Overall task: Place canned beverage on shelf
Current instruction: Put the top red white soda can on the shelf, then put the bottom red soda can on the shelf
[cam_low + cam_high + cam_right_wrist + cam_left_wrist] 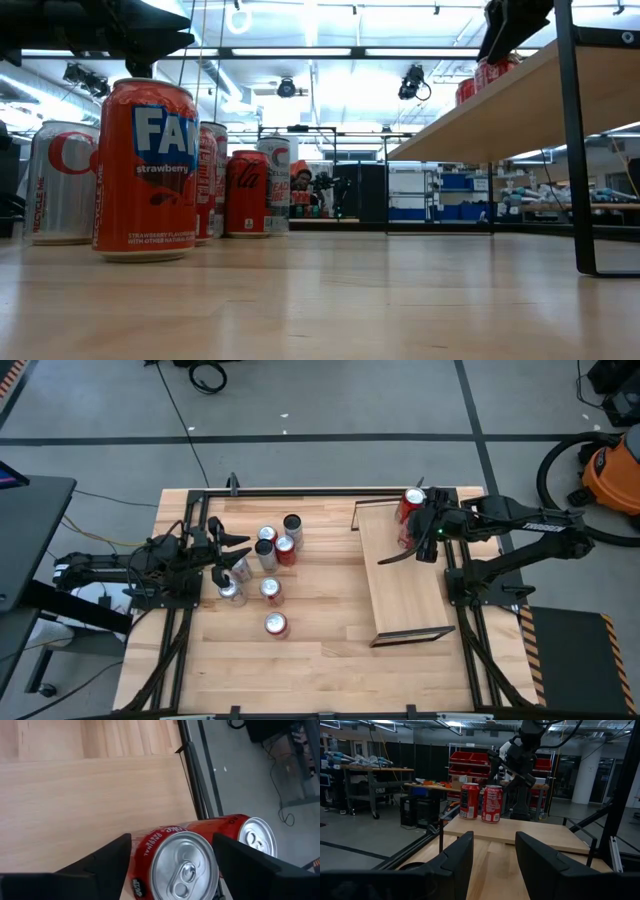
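Two red cans stand upright on the far end of the light-wood shelf (405,585), one (410,502) at its far edge and one (182,867) just nearer. My right gripper (415,535) is open and points down over the nearer can, one finger on each side of its top. Both cans show in the left wrist view (492,804). My left gripper (232,552) is open and empty, above the group of cans (270,555) on the tabletop's left half. My right gripper comes at the nearer red can from above, its fingers (105,862) beside the can's upper wall (145,850). I cannot tell whether they touch it. The can stands upright on the shelf.
Several silver and red cans stand on the plank tabletop, among them an orange strawberry can (145,170) and a silver one (62,185). The shelf (480,110) is raised on black legs (575,150). Black rails (465,620) run along the table's sides.
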Tool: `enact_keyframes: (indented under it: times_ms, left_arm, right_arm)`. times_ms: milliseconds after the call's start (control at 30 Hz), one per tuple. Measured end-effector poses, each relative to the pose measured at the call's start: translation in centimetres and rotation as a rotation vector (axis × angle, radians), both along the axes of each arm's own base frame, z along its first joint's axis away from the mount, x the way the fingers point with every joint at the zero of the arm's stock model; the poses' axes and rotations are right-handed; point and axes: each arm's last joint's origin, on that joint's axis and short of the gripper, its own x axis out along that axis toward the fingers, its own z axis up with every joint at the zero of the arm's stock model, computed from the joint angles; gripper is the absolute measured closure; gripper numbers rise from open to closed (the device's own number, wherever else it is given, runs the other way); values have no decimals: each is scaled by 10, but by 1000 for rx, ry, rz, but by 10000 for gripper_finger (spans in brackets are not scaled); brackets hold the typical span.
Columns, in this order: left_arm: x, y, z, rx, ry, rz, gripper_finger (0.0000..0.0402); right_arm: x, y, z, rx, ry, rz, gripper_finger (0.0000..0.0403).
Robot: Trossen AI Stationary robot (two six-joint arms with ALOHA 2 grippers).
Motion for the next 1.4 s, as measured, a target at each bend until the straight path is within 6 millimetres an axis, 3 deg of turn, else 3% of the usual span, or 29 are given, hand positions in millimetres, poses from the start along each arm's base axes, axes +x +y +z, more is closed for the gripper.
enact_keyframes:
  times_ms: [633, 967, 1167, 1400]
  left_arm:
    - [0, 0, 0, 0, 0, 0, 246]
    - [0, 0, 0, 0, -1, 0, 246]
    - [0, 0, 0, -6, -3, -1, 246]
    - [-1, 0, 4, 8, -40, 1, 246]
  right_arm:
    - [-1, -1, 0, -39, 17, -14, 159]
    - [8, 3, 6, -41, -80, 37, 165]
    - [28, 11, 13, 50, -258, 123, 165]
    - [75, 24, 8, 162, -387, 244, 165]
